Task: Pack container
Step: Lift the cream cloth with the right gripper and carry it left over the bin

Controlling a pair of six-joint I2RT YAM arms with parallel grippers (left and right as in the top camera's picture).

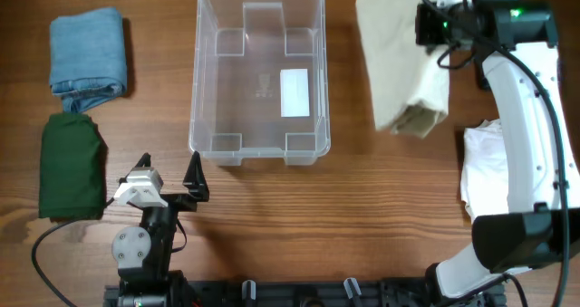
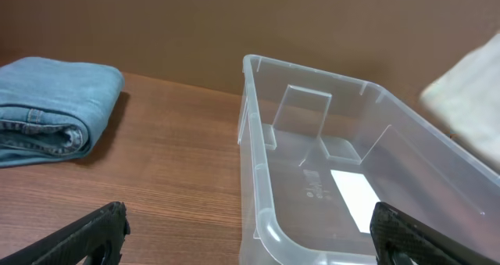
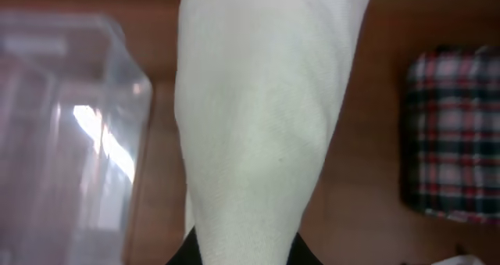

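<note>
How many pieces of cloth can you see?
5: blue jeans and a green cloth left of the tub; a cream cloth in the right tool; a plaid cloth beside it; a white cloth at right. The arm may hide others.

right fingers point(image 3: 306, 257) mostly behind cream cloth point(image 3: 266, 124); plaid cloth point(image 3: 453, 132) blurry, edge-cut

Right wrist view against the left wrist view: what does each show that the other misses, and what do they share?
Only the right wrist view shows a folded plaid cloth and the right gripper shut on the hanging cream cloth. Only the left wrist view shows folded blue jeans and the left gripper with its fingers wide open. Both show the clear container, the wooden table and the cream cloth, just a corner of it in the left view.
</note>
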